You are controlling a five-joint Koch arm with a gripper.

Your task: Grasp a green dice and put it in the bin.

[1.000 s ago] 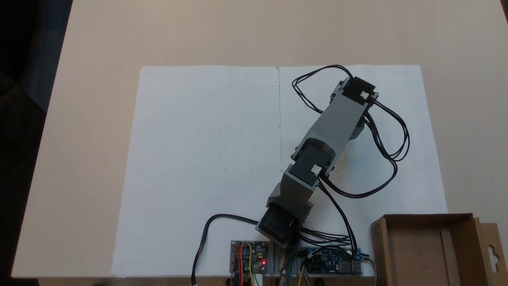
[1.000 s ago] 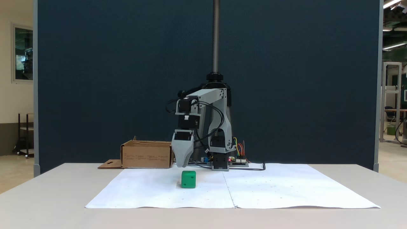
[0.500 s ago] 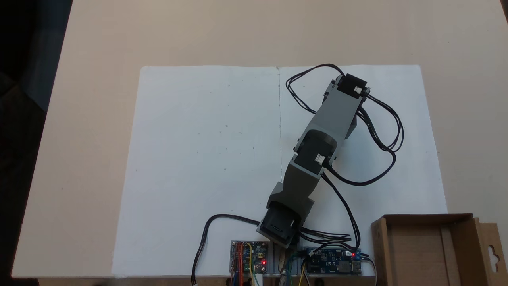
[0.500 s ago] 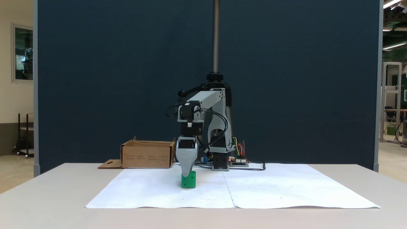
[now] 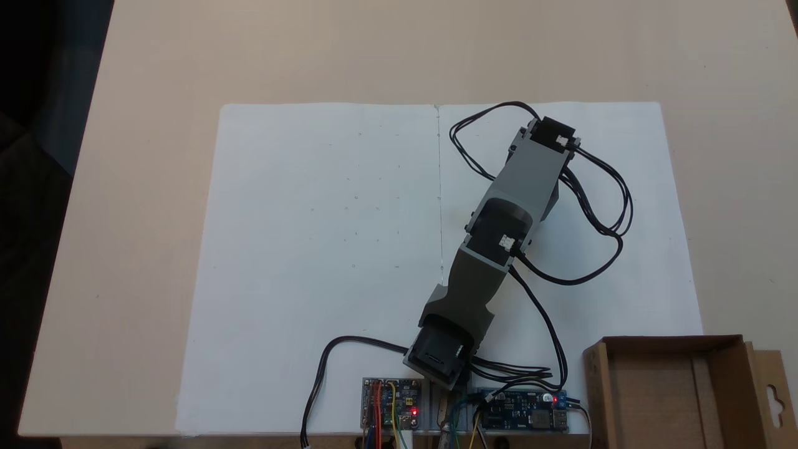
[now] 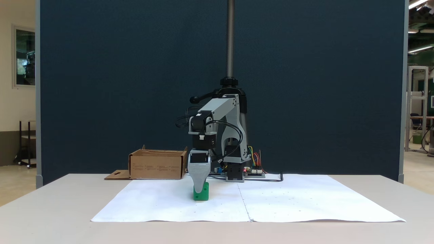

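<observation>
In a fixed view from the front, the green dice (image 6: 204,195) sits on the white paper, a little left of the arm's base. My gripper (image 6: 198,190) points straight down on it. One grey finger (image 6: 198,176) covers the dice's upper left part, with its tip about halfway down the dice. The other jaw lies behind it, so the opening cannot be judged. In a fixed view from above, the arm's grey link (image 5: 530,174) hides the dice. The bin (image 5: 667,343) is a shallow brown cardboard box at the lower right there, and the same bin (image 6: 156,166) stands left of the arm in the front view.
White paper (image 5: 324,249) covers the table's middle. Two circuit boards (image 5: 393,402) (image 5: 520,411) with coloured wires sit at the arm's base. Black cables (image 5: 601,212) loop out beside the arm. A metal pole (image 6: 230,37) and a dark blue partition stand behind.
The arm has reached forward and lowered. The gripper went from hanging above and behind the dice down over it. The dice has stayed in place.
</observation>
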